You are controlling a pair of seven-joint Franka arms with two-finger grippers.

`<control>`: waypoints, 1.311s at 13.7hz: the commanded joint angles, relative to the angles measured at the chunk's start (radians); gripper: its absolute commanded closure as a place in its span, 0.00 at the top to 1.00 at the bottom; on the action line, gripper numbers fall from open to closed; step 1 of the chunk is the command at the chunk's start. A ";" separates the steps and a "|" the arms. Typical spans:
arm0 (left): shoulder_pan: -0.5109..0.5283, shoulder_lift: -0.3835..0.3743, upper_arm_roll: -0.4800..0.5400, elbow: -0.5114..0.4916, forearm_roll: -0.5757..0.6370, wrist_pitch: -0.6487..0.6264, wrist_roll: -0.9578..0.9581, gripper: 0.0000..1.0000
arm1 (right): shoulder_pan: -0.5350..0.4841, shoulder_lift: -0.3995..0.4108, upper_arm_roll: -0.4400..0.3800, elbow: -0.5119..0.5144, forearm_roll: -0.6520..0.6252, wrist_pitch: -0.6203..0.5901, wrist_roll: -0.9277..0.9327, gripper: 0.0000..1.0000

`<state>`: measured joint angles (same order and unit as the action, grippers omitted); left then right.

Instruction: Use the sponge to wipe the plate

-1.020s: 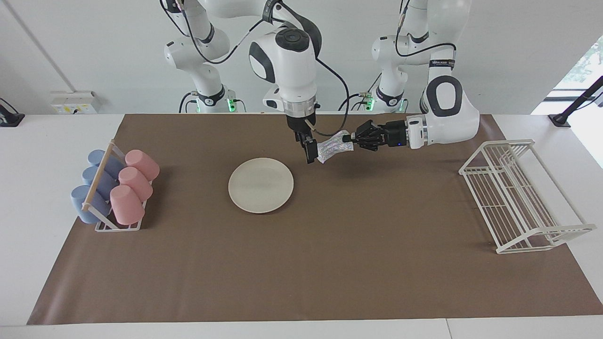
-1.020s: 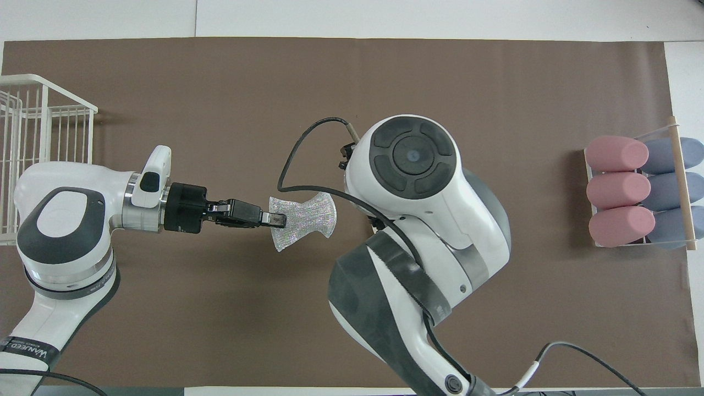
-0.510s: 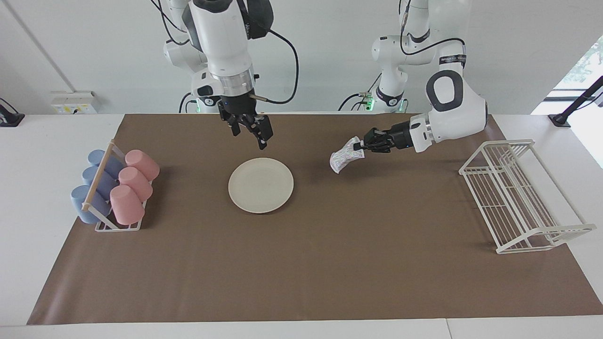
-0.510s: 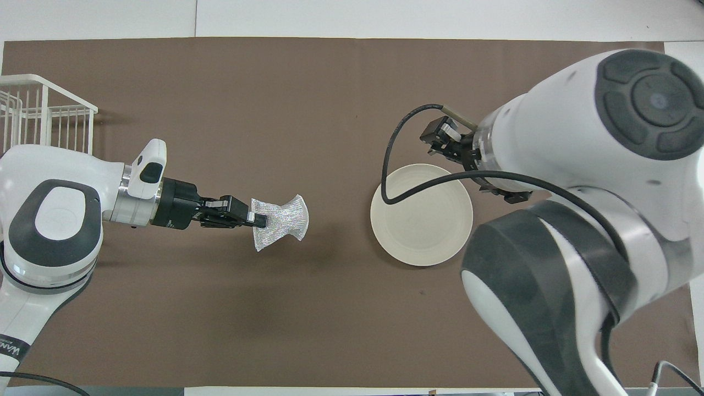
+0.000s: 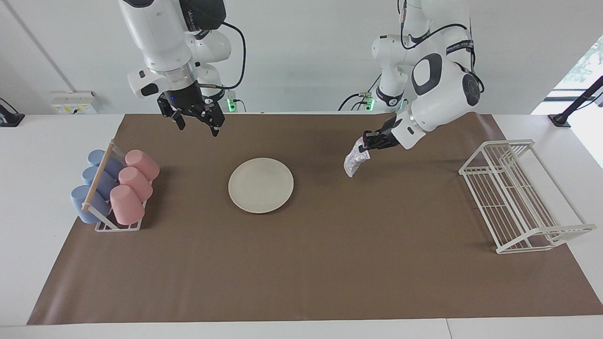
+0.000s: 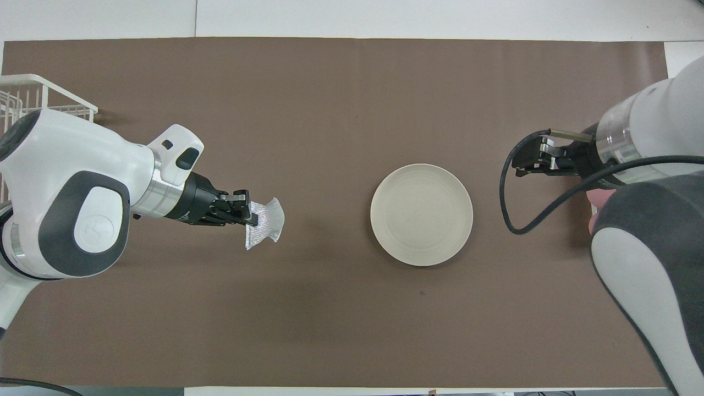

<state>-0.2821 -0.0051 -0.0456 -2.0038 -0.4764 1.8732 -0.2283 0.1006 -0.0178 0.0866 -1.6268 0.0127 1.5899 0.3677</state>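
The cream-white plate (image 5: 261, 185) lies flat on the brown mat near the table's middle and also shows in the overhead view (image 6: 421, 214). My left gripper (image 5: 365, 143) is shut on the top edge of the silvery sponge (image 5: 353, 160). The sponge hangs down in the air over bare mat, beside the plate toward the left arm's end. The same grip shows in the overhead view, gripper (image 6: 250, 212) and sponge (image 6: 265, 223). My right gripper (image 5: 197, 123) is open and empty, raised over the mat between the plate and the cup rack; it also shows in the overhead view (image 6: 520, 162).
A rack of pink and blue cups (image 5: 118, 188) stands at the right arm's end. A white wire dish rack (image 5: 518, 193) stands at the left arm's end and shows partly in the overhead view (image 6: 33, 93). The brown mat (image 5: 301, 263) covers most of the table.
My right gripper swung up and away toward the right arm's end. My left gripper drew back a little with the sponge, which now hangs down.
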 commanded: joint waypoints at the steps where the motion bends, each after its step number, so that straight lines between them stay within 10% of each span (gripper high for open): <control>1: -0.096 0.016 0.009 0.037 0.221 0.030 -0.216 0.00 | -0.019 -0.022 -0.027 -0.027 -0.010 -0.028 -0.182 1.00; 18: -0.223 0.114 0.007 0.191 1.231 -0.638 -0.413 0.00 | -0.061 -0.010 -0.103 -0.002 -0.022 -0.082 -0.334 1.00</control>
<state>-0.4845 0.0594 -0.0492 -1.8435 0.6828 1.2954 -0.6265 0.0617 -0.0208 -0.0274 -1.6260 0.0100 1.5134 0.0634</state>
